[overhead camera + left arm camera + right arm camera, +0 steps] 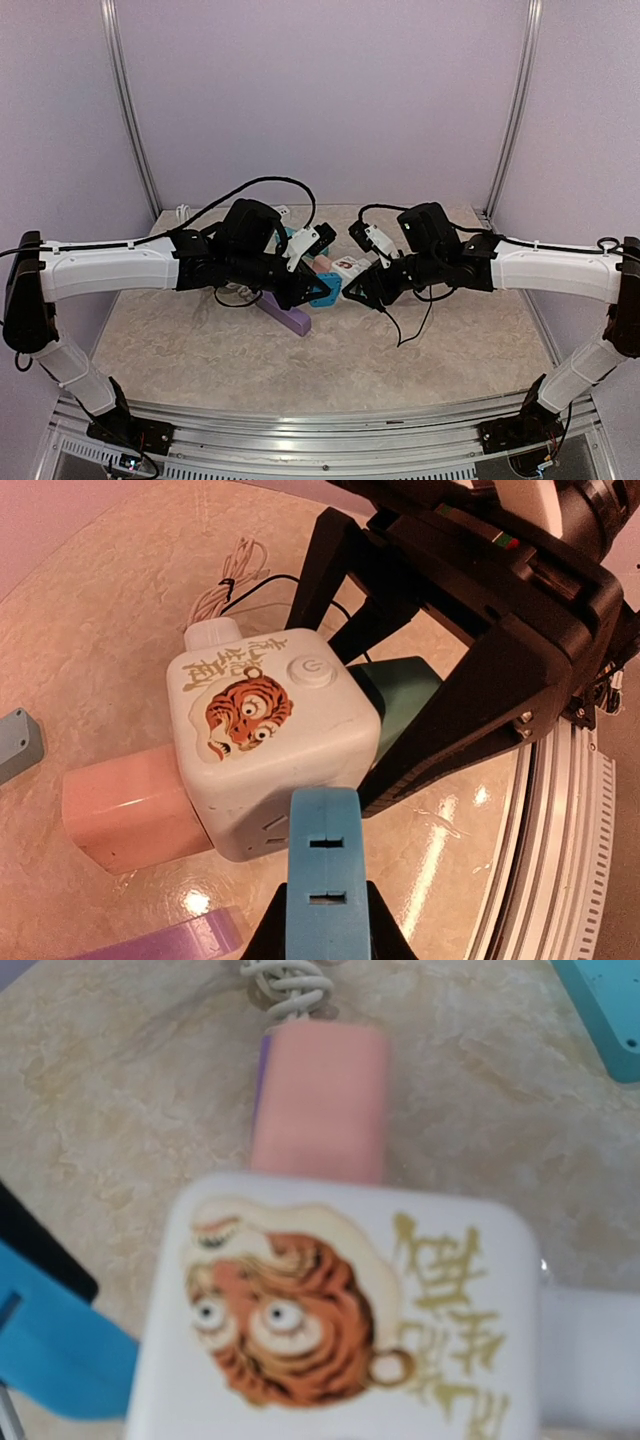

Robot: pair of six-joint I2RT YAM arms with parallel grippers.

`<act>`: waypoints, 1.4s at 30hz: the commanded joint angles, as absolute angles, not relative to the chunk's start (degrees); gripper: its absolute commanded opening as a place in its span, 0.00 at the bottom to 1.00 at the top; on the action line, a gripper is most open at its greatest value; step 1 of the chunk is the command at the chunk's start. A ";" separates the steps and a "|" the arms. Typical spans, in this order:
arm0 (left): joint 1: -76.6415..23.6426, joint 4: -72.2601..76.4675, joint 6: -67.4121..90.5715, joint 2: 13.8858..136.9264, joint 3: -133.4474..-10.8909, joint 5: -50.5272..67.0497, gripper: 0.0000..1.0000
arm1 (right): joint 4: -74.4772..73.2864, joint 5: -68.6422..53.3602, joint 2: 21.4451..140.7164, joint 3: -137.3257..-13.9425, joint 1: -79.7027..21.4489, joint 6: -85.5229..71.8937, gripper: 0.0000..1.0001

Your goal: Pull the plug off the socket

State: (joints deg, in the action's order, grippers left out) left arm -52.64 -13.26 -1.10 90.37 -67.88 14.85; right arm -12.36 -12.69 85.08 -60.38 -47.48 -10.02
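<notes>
The socket (265,740) is a white cube with a tiger sticker, also seen in the overhead view (347,267) and filling the lower right wrist view (340,1320). A blue plug (325,870) butts against its near face; whether its pins are still in is hidden. My left gripper (325,905) is shut on this blue plug. A pink plug (125,805) sticks out of the cube's left side and a green plug (405,695) out of its right. My right gripper (362,282) straddles the cube and holds it; its fingers are out of the right wrist view.
A purple block (288,313) lies on the table by the left gripper. The socket's white coiled cable (225,580) trails behind it. A grey-blue piece (15,742) lies at the left. The table's metal rail (580,860) runs close on the right.
</notes>
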 commanded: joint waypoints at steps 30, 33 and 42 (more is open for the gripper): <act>-54.49 -7.67 1.75 86.57 -65.70 7.98 0.00 | -9.33 -8.47 86.58 -62.95 -45.57 -20.61 0.00; -54.41 -7.75 1.70 86.66 -65.82 8.32 0.00 | -8.88 -9.56 86.45 -62.56 -45.57 -19.67 0.00; -53.02 -9.53 1.81 87.12 -66.93 12.92 0.00 | -10.33 -9.18 84.14 -60.50 -46.46 -13.50 0.00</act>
